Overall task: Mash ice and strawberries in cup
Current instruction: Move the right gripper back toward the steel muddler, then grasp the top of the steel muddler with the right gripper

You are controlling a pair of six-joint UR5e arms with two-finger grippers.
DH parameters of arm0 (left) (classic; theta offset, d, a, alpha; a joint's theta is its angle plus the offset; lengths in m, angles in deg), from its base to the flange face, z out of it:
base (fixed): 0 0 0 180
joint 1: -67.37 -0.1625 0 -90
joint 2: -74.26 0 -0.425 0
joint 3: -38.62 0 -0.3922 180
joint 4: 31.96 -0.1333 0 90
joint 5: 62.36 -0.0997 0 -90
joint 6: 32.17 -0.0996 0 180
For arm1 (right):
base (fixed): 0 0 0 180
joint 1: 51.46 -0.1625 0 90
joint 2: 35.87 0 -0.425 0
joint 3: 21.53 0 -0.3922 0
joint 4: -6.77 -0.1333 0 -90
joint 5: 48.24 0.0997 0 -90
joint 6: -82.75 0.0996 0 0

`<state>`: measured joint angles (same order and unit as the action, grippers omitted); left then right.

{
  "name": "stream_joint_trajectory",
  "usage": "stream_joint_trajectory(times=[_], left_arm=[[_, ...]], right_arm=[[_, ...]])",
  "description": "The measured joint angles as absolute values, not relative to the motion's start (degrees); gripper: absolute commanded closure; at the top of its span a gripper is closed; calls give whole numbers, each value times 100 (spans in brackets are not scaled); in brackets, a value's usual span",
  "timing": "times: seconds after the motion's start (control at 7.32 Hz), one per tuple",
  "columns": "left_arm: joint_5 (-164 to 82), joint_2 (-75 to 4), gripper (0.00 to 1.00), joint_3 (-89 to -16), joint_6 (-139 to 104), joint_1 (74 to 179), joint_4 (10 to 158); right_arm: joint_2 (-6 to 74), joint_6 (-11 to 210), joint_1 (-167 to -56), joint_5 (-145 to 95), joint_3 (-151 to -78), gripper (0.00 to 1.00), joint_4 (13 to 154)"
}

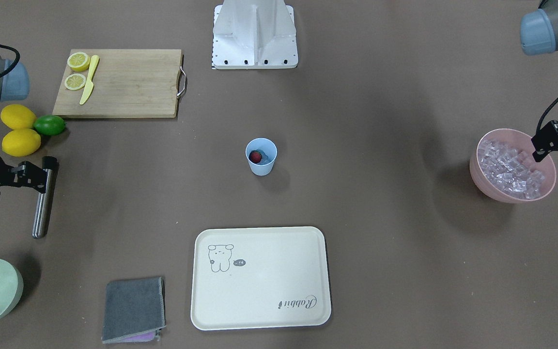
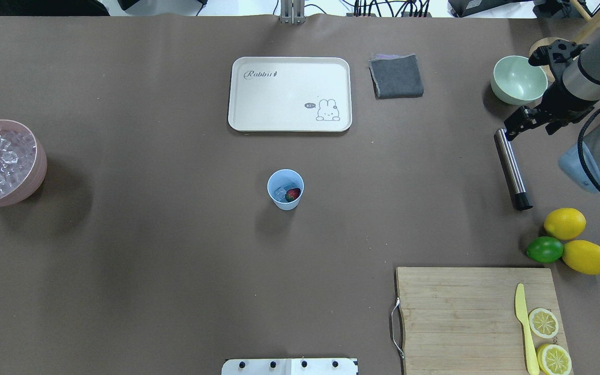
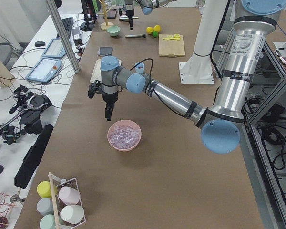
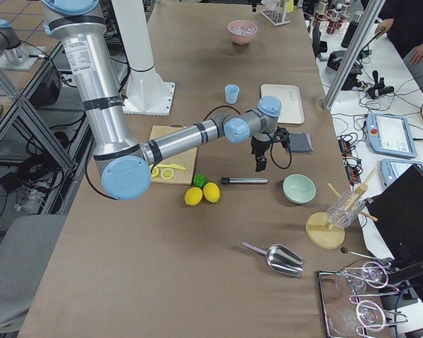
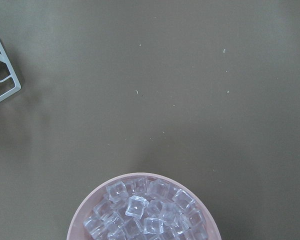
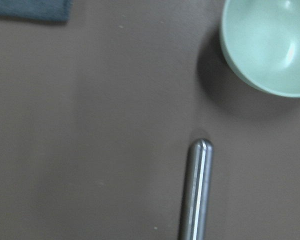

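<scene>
Blue cup (image 2: 285, 204): upright at table centre, apart from both arms, holding one strawberry (image 2: 293, 195) beside some ice (image 2: 279, 192).
Left gripper (image 1: 539, 154): arm stretched out to the side, wrist turned down, poised above the rim of the pink bowl (image 2: 40, 166) heaped with ice. Whether it is spread or pressed together cannot be told.
Right gripper (image 2: 511, 130): arm extended, pointing down above the far end of the steel rod (image 2: 511, 169), near the green bowl (image 2: 519, 80). Its finger gap cannot be told.

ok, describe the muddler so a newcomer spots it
At the table's right end in the overhead view, find the wooden cutting board. Past the lemons and lime beyond it, short of the pale green bowl, lies the steel muddler. It is the only metal rod: slim, shiny, one black tip.
</scene>
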<state>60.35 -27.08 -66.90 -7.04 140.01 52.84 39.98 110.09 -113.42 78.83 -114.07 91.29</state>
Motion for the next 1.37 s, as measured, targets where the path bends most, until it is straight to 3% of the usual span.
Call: stream_joint_trajectory(times=[0.41, 0.96, 1.09, 1.37], left_arm=[[6053, -2618, 2, -6709, -698, 14036, 5285], [6049, -2611, 2, -6738, -697, 14066, 5278], [6043, -2611, 2, -6724, -696, 14067, 5277], [6027, -2611, 2, -6703, -700, 14067, 5278]], right_arm=[[3670, 11317, -11307, 7881, -10426, 2, 8499], [3530, 11971, -10947, 7813, -9944, 19, 7880], [3513, 11982, -10914, 7809, -9872, 35, 7791], [3482, 11984, -10912, 7814, -9834, 100, 7741]])
